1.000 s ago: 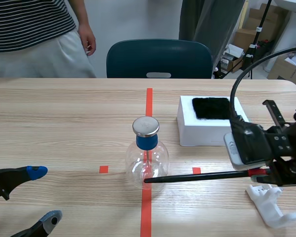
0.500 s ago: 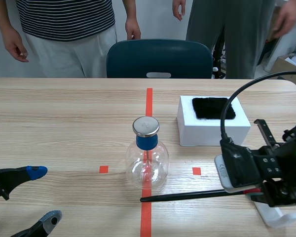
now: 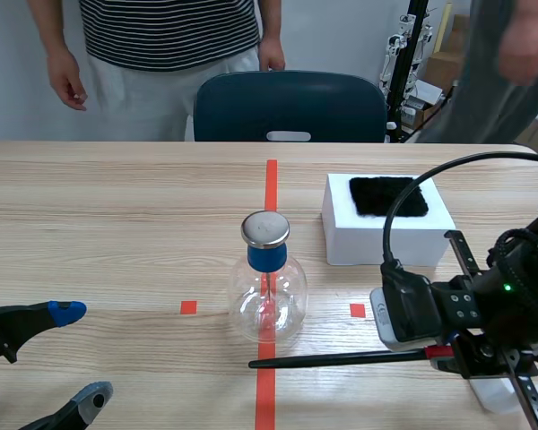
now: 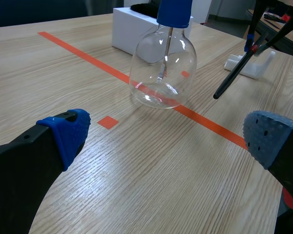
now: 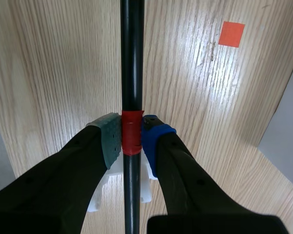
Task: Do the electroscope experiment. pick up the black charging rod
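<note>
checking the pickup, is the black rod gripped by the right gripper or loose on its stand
Gripped: the right gripper is shut on the black rod, pads pressing both sides of its red band, white stand beneath.

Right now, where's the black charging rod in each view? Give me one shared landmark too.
Scene view: the black charging rod is nearly level, low, running from the right gripper to just in front of the glass flask.
Left wrist view: slanted, beyond and beside the flask.
Right wrist view: straight ahead, clamped between the fingers.
Shared landmark: the rod's red band, at the grip point in all three.
</note>
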Tool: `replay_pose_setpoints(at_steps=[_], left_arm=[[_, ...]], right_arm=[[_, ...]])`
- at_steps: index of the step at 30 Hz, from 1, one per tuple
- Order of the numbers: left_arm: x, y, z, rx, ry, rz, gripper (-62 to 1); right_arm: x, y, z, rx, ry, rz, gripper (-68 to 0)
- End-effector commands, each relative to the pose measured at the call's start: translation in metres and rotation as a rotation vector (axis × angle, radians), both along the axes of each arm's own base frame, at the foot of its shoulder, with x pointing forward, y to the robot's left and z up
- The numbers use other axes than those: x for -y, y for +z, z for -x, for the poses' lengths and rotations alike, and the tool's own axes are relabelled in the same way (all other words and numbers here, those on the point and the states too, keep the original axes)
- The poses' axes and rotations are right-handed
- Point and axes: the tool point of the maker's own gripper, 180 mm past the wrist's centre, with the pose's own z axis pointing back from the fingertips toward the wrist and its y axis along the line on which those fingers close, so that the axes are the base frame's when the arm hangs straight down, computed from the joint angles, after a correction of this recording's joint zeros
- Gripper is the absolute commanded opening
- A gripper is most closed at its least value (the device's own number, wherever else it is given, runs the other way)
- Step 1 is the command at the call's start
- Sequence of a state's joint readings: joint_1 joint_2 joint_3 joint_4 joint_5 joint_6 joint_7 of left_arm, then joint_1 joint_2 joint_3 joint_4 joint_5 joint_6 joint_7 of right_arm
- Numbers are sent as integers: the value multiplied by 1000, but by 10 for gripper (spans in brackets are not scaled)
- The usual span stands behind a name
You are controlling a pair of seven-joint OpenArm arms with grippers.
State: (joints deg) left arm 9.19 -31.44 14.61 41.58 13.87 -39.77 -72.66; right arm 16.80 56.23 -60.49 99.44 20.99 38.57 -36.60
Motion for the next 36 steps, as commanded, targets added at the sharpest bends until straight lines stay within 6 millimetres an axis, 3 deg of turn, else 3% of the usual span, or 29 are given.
replay_pose_setpoints(at_steps=[1, 13, 19, 26, 36], left_arm=[[-3, 7, -5, 24, 12, 18, 14], [-2, 7, -5, 22, 12, 17, 14], [-2, 7, -5, 22, 12, 16, 14], [-2, 7, -5, 22, 12, 16, 14], [-2, 7, -5, 22, 12, 16, 14]], right_arm=[[5, 13, -4, 29, 17, -13, -675], [-1, 69, -12, 208, 16, -194, -675], [-5, 94, -24, 354, -14, -306, -676], [-6, 119, -29, 628, 33, -265, -676], [-36, 180, -9, 1096, 144, -212, -675]])
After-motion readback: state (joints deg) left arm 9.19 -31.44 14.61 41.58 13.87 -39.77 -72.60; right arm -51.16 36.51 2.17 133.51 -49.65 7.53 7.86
